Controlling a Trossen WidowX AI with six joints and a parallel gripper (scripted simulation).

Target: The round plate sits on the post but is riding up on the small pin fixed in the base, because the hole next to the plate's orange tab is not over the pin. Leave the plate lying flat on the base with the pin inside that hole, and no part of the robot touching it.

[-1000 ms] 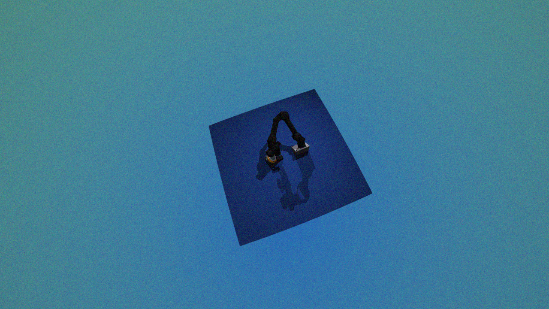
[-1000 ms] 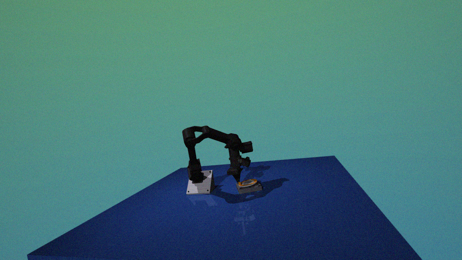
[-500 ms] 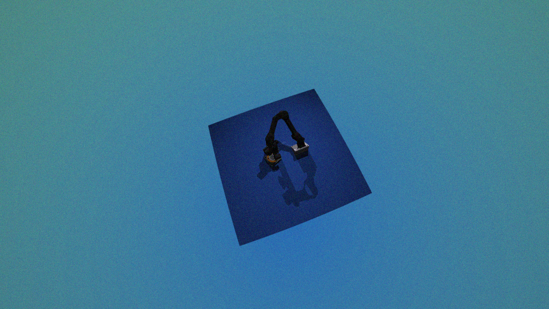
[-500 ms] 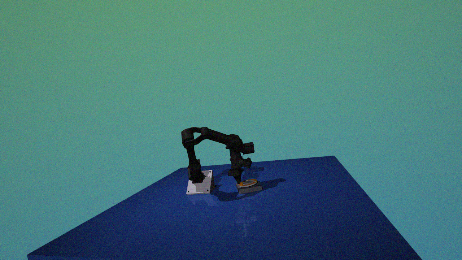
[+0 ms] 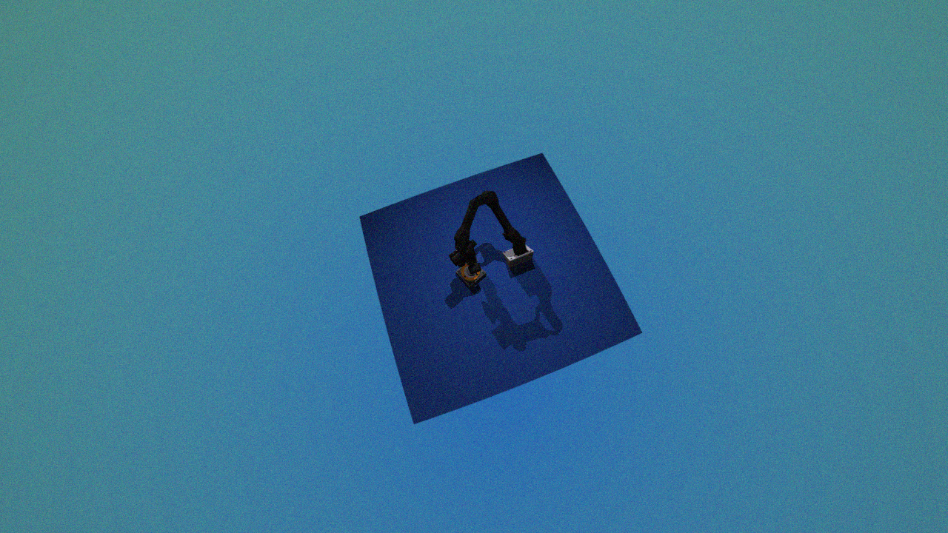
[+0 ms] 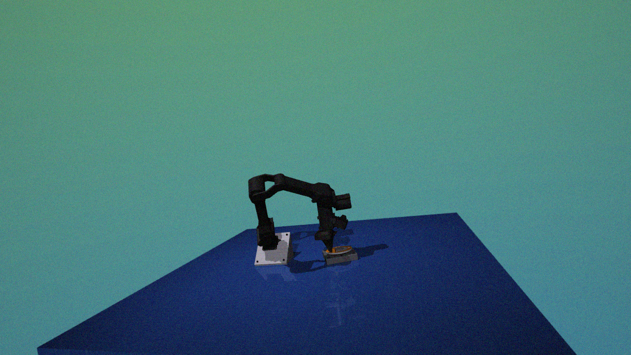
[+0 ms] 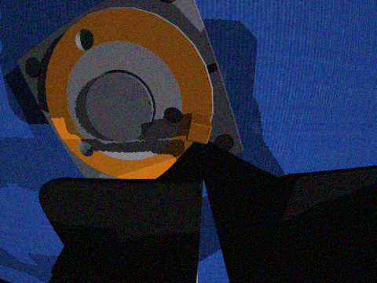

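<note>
- From the exterior camera I see the arm's grey mounting plate [image 6: 273,255] at the left of the blue counter [image 6: 397,282], with the arm [image 6: 286,185] arching rightward from it.
- The jaws [image 6: 328,244] point straight down, closed together with nothing gripped, their tip right at the near-left edge of the plate.
- On my wrist camera the round orange plate [image 7: 188,63] lies on the grey square base [image 7: 184,0], ringed around the central post [image 7: 118,105].
- The plate shows small holes near its rim; I cannot tell which one sits by the tab, or where the pin is.
- The plate's right side looks slightly raised in the exterior view.
</note>
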